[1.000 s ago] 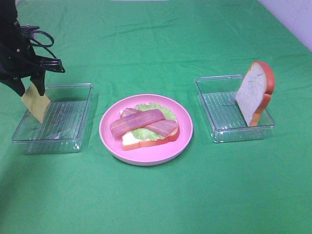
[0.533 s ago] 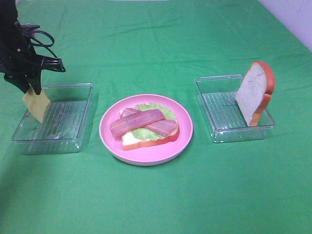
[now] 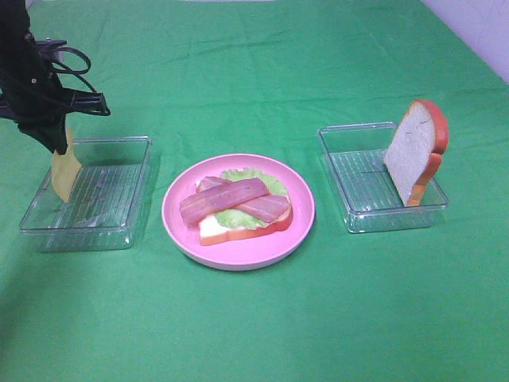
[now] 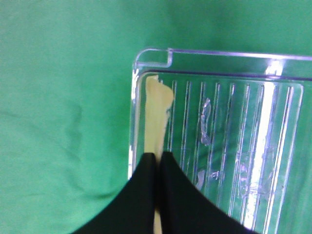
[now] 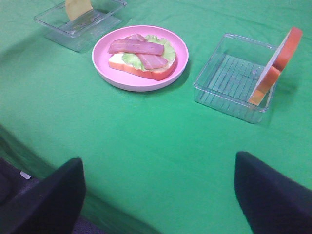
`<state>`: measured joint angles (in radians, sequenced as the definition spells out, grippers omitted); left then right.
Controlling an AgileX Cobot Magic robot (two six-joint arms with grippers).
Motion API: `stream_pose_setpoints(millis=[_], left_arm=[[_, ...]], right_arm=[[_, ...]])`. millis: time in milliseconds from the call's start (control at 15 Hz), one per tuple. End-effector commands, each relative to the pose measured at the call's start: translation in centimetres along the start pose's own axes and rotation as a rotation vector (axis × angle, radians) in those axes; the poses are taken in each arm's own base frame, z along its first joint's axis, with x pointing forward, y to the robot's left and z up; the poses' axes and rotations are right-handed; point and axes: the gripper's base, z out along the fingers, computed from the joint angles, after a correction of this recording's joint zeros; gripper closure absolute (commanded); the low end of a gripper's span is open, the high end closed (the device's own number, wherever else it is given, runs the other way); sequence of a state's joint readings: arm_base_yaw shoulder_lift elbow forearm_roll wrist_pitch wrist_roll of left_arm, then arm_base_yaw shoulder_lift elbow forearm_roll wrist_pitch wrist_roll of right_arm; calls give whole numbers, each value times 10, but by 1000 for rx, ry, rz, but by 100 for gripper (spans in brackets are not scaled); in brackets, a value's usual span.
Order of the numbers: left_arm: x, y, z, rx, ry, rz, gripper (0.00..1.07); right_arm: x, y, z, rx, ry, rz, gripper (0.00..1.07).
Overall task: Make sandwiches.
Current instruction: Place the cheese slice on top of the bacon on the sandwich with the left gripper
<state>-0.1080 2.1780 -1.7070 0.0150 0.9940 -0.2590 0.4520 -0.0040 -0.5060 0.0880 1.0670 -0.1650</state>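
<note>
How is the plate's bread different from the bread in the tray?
The flat bread slice lies on the pink plate; the upright bread slice stands on edge in the clear tray. The flat one carries lettuce and bacon; the upright one is bare. Both are white with orange crust.

The high exterior camera looks down at a slant across the green cloth [image 3: 254, 334], framing the pink plate [image 3: 238, 256] between the left tray [image 3: 79, 237] and right tray [image 3: 394, 221]. The left wrist camera hangs close over the left tray, looking down past the left gripper [image 4: 158, 157]. The right wrist camera, well back, looks obliquely over plate and both trays; the cheese slice [image 3: 64, 171] shows in all three views.
</note>
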Motion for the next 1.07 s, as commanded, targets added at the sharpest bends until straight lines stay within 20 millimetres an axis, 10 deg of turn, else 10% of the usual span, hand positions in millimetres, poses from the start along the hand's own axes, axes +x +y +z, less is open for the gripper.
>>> stream_pose_setpoints(millis=[67,533,1067], left_arm=[[1,-2,-3,23,1,4,107],[0,-21,-51,245,-95,38,107],[9,-87,-72,745,-142,152,107]], right_arm=[[2,1,-2,1,-26,-5,31],[2,1,-2,1,-26,-5,31],[2,1,-2,1,-26,-5,31]])
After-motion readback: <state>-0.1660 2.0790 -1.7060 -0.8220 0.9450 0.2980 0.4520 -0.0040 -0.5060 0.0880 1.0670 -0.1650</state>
